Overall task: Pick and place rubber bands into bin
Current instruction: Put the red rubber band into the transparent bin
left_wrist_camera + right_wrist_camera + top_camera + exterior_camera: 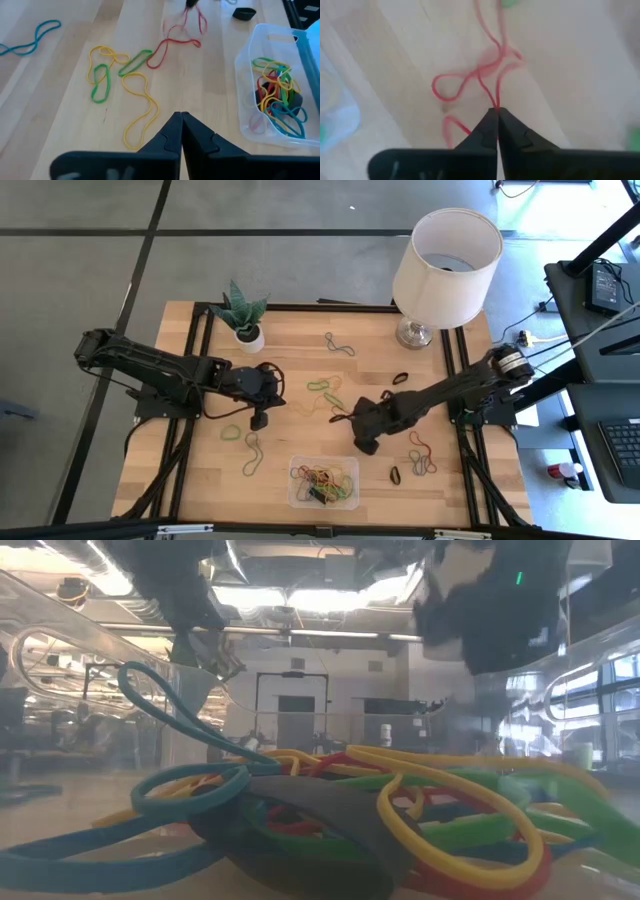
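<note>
my right hand pinching a red rubber band | bin sitting at 7 o'clock | my left hand closed, holding nothing

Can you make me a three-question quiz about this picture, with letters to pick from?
1. Where is the bin?
A. by the near edge of the table
B. under the lamp
C. beside the plant

2. What colour is the rubber band that the right tool pinches?
A. blue
B. red
C. black

3. How is the left tool?
A. wide open
B. shut on a green band
C. shut, with nothing in it

Answers:
1. A, the high view shows the clear bin at the near edge, far from the lamp and the plant.
2. B, the right wrist view shows a thin red loop running into the closed tips.
3. C, the left wrist view shows its fingers pressed together above bare wood.
</note>
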